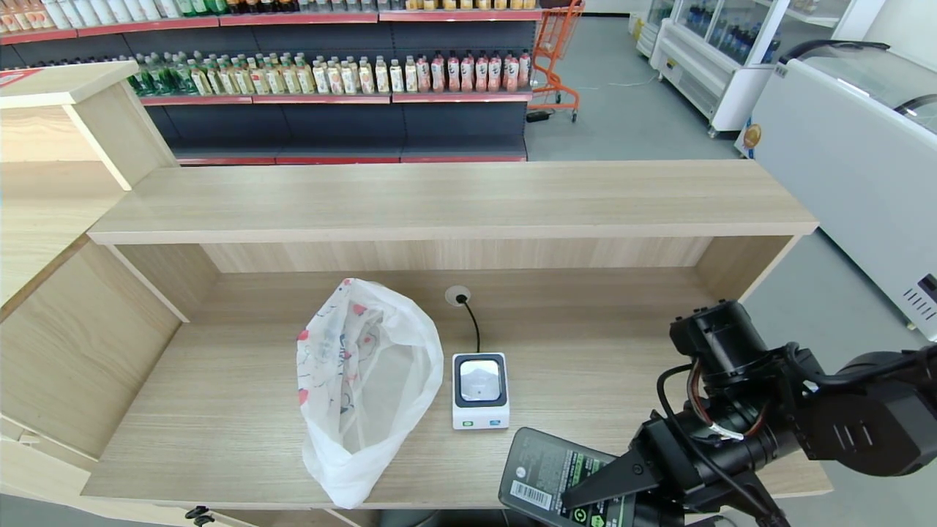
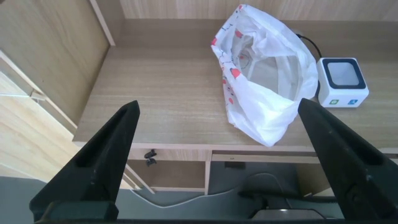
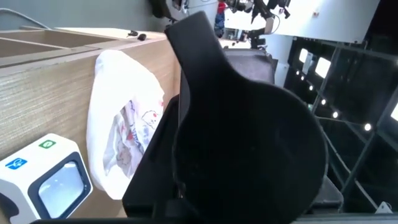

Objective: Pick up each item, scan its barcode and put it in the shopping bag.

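Note:
A white plastic shopping bag [image 1: 366, 380] with red print lies open on the wooden counter [image 1: 219, 410], its mouth facing up. To its right sits the white barcode scanner [image 1: 480, 388] with its dark window facing up. My right gripper [image 1: 596, 490] is at the counter's front right, shut on a dark flat package [image 1: 545, 476] with a white barcode label. In the right wrist view the package [image 3: 249, 149] is close up, with the bag [image 3: 124, 124] and scanner [image 3: 43, 180] beyond it. My left gripper [image 2: 217, 168] hangs open and empty before the counter's front edge, short of the bag [image 2: 267, 81] and scanner [image 2: 341, 81].
A black cable runs from the scanner to a hole [image 1: 457, 295] at the back of the counter. A raised top shelf [image 1: 454, 197] overhangs the rear and a side wall [image 1: 80, 351] closes the left. Bottle shelves and freezers stand beyond.

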Robot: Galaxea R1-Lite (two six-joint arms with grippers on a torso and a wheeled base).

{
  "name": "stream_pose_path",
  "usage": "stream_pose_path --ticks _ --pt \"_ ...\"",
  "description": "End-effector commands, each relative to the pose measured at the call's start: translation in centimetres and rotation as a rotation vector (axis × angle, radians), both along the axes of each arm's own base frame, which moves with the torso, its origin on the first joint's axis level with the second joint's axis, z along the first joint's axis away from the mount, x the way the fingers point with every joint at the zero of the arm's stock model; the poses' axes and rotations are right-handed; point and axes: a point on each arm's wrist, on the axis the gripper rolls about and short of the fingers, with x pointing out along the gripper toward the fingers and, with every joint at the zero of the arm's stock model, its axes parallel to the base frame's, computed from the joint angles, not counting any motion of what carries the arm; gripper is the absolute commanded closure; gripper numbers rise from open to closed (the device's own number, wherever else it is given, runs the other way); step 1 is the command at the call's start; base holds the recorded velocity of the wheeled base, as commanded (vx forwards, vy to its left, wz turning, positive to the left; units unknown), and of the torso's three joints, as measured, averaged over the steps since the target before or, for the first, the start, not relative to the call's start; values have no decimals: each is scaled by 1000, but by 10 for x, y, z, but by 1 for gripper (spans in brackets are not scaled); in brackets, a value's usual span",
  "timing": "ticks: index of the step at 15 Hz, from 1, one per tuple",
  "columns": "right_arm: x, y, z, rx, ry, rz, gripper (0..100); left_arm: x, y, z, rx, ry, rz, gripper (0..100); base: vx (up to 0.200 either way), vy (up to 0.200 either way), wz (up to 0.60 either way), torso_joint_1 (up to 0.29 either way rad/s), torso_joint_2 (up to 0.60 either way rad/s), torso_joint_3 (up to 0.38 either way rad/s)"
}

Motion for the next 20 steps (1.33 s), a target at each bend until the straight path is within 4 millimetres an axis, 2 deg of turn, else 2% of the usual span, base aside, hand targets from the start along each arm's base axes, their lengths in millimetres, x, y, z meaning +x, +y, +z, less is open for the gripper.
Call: stream_pose_path --ticks 1,9,11,13,14,15,16,17,18,19,20 --pt "0 1 0 17 -72 31 100 0 0 0 0 0 0 0 0 0 0 0 0 0" --pt "-4 -1 2 28 -70 40 100 0 0 0 0 0 0 0 0 0 0 0 0 0" --pt "-10 1 13 46 -103 57 100 0 0 0 1 0 0 0 0 0 0 0 0 0" --pt "-35 13 35 5 194 32 100 0 0 0 0 0 0 0 0 0 0 0 0 0" --pt "-43 8 57 26 251 -3 100 0 0 0 1 0 0 0 0 0 0 0 0 0" --pt "-51 -9 76 46 307 -75 100 0 0 0 0 0 0 0 0 0 0 0 0 0" --pt "-58 -32 70 -9 534 -197 100 0 0 0 0 0 0 0 0 0 0 0 0 0" --pt "-64 -43 77 -17 630 -259 100 0 0 0 1 1 0 0 0 0 0 0 0 0" --pt "-71 -65 88 -5 873 -419 100 0 0 0 0 0 0 0 0 0 0 0 0 0" --pt "-74 -78 94 28 994 -512 100 0 0 0 1 0 0 0 0 0 0 0 0 0" --pt "-80 -104 102 126 1365 -716 100 0 0 0 1 0 0 0 0 0 0 0 0 0"
